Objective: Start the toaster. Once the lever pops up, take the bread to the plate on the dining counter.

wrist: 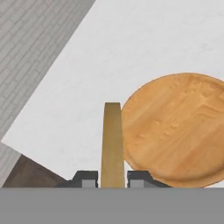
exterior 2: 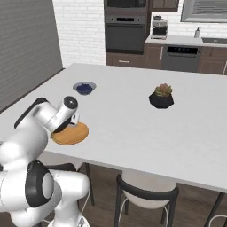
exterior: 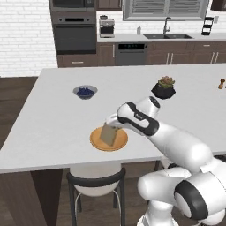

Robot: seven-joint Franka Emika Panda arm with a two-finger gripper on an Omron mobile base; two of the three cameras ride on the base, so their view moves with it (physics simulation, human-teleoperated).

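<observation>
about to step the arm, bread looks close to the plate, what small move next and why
Probably shift the tool a little toward the plate's middle, then lower. The bread is held edge-on between the tool's fingers, and in the hand view it lines up with the plate's rim, partly over the white counter.

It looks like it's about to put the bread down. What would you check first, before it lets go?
1. Bread held between the gripper fingers: ok, both tips press its sides.
2. Plate within reach on the dining counter: ok.
3. Bread over the plate: cannot tell. In the left base view it hangs over the plate; in the hand view it sits beside the rim.
4. Bread touching the plate: cannot tell.
5. Plate surface free: ok, nothing lies on it.
6. Bowl of berries and potted plant out of the way: ok, both stand well apart.
</observation>
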